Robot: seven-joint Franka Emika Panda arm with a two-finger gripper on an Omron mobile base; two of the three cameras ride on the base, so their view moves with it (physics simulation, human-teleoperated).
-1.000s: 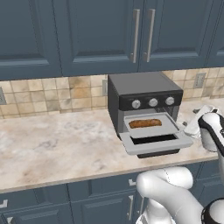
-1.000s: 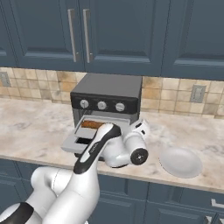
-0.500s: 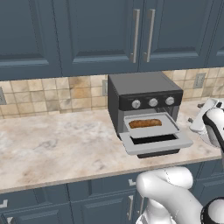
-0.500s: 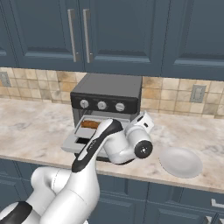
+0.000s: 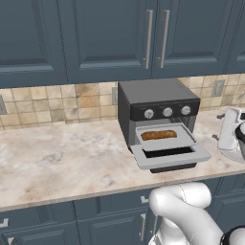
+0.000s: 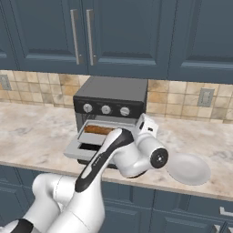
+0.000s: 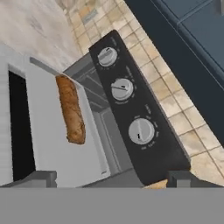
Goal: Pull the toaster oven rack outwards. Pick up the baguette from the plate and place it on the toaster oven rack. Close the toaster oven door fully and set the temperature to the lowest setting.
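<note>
on the pulled-out toaster oven rack (image 5: 168,139) lies the baguette (image 5: 158,135); jaws (image 7: 107,178) spread, gripping nothing.

We find the toaster oven (image 5: 158,112) at the back of the counter (image 5: 62,162). Its door (image 5: 170,155) lies folded down in front, the rack (image 5: 165,139) drawn out above it, the baguette (image 5: 158,135) on the rack. The plate (image 6: 189,168) sits to the oven's right.

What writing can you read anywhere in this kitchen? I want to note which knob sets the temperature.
None can be read.
Control strip of the toaster oven: faint pale marks around the three knobs, too small and blurred to read.
Cabinets, backsplash tiles, wall outlet, plate: no text.
</note>
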